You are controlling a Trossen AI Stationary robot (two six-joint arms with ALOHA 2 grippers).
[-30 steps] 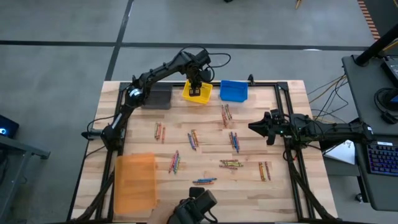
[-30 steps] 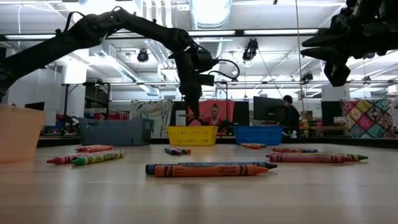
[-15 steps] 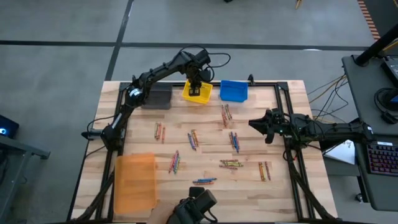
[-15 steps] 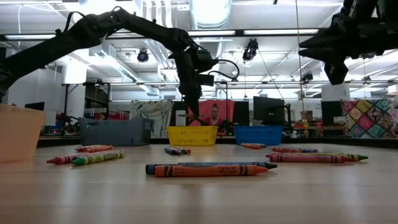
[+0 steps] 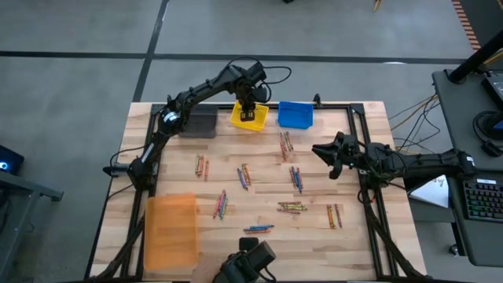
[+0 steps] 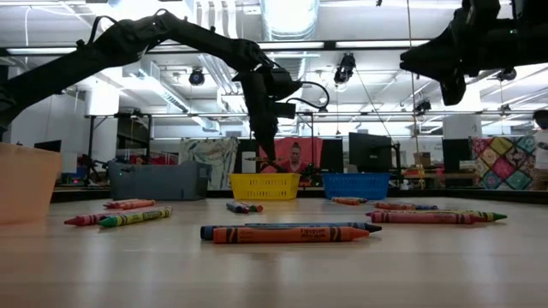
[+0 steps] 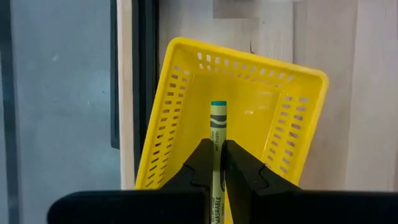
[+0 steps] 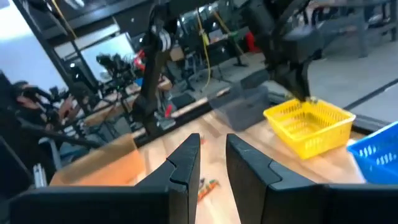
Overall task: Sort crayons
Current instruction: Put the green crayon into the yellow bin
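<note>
The right gripper (image 5: pixel 321 149) has travelled further in over the table since the earlier pictures, its arm reaching out from the right edge, and the gap between it and the crayons (image 5: pixel 287 142) ahead of it has narrowed. In the low view the same gripper (image 6: pixel 428 62) has slid leftward and a little upward, and its body now lies more level than a second ago. A person (image 6: pixel 541 118) has come into sight at the right edge of the room, well behind and below that gripper.
</note>
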